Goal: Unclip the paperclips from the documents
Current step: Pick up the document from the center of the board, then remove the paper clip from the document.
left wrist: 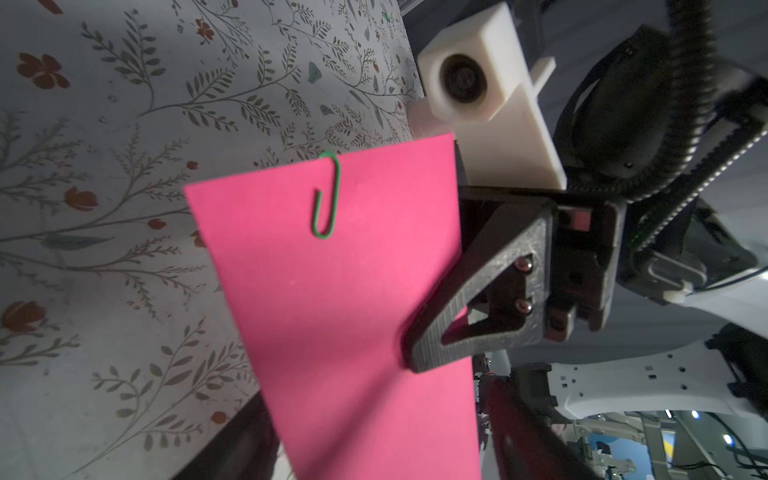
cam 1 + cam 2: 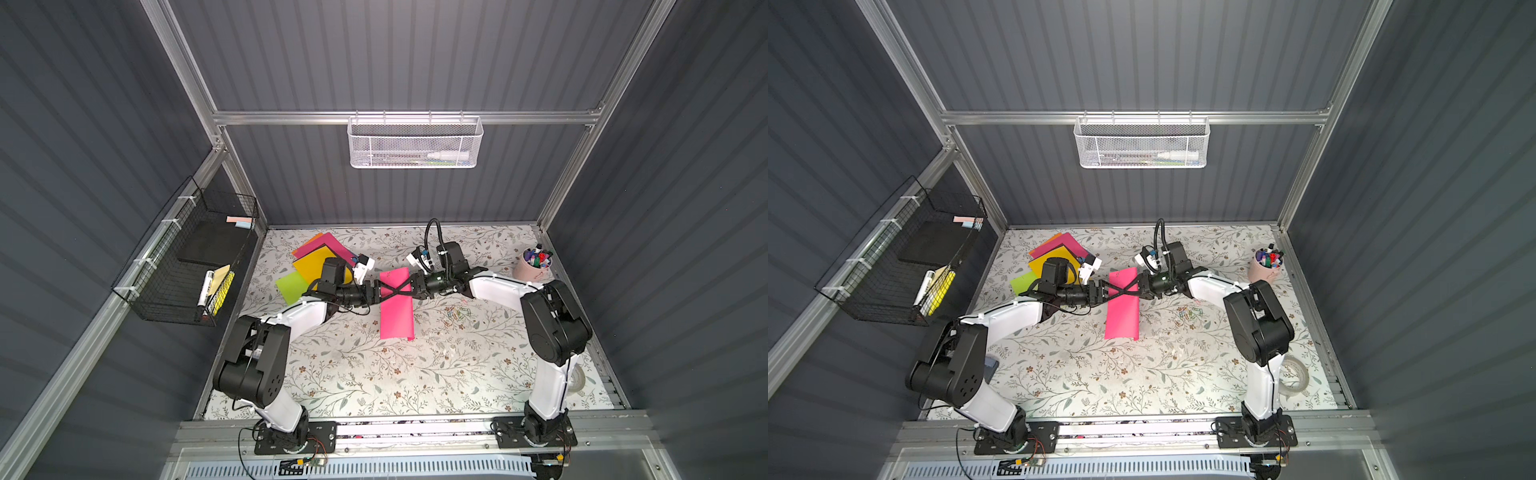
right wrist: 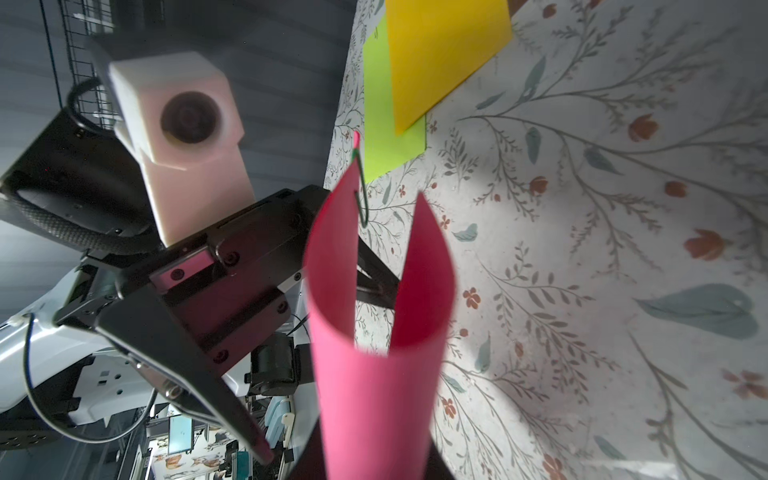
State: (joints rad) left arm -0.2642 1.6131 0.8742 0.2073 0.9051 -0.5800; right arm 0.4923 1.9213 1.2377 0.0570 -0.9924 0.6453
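- Magenta-pink rectangular paper sheet (image 2: pixel 395 320): mid-surface between both arms, held up off the floral-patterned surface (image 2: pixel 374 374) and curled into a trough.
- Green bent-wire paperclip (image 1: pixel 326 195): clipped over one short edge of that sheet.
- Right gripper (image 1: pixel 419 353): jaws clamped on the sheet's long edge.
- Left gripper (image 3: pixel 330 378): jaws spread apart at the sheet, nothing pinched.
- Loose pile of coloured wire paperclips (image 2: pixel 457 316): on the surface near the sheet, on the right arm's side.
- Stack of yellow, orange, pink and lime-green paper sheets (image 2: pixel 309 264): far left of the surface.
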